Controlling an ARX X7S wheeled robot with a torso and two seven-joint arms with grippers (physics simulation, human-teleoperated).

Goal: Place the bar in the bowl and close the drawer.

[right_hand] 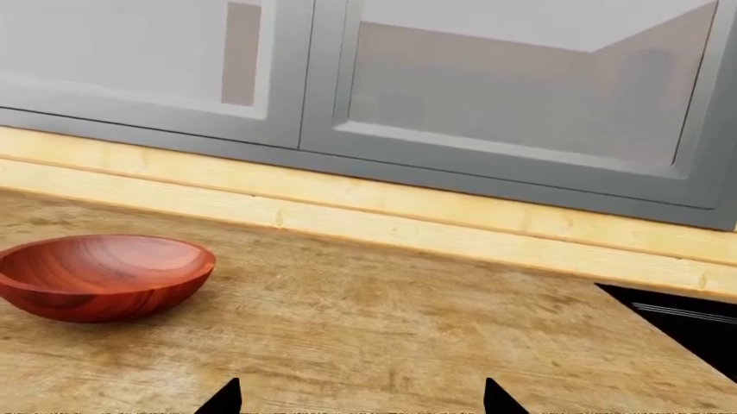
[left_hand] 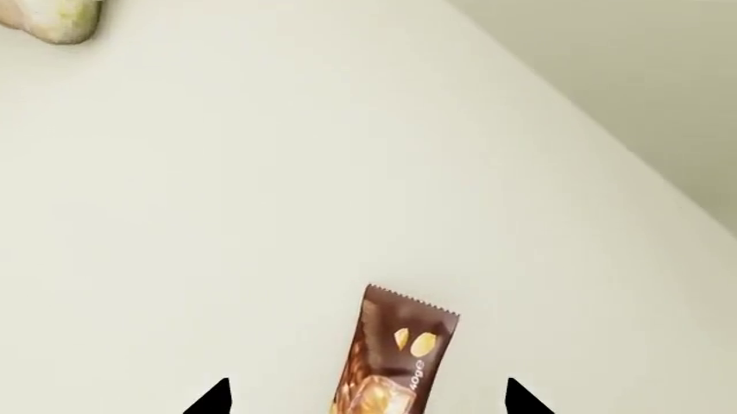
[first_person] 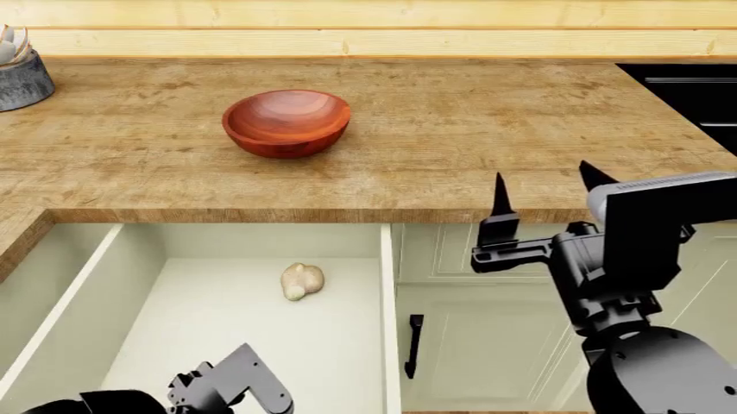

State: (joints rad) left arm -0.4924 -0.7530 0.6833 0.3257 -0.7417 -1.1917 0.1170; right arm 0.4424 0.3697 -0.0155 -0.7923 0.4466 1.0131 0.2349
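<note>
The bar, in a brown wrapper with tan print, lies flat on the pale floor of the open drawer. My left gripper is open, with one fingertip on each side of the bar's near end and neither touching it. In the head view the left arm is low inside the drawer and hides the bar. The reddish-brown wooden bowl stands empty on the wooden counter. My right gripper is open and empty over the counter's front edge, right of the bowl.
A pale garlic bulb lies mid-drawer, beyond the bar. A grey pot stands at the counter's far left. A black recessed panel is at the far right. A cabinet front with a short black handle is beside the drawer.
</note>
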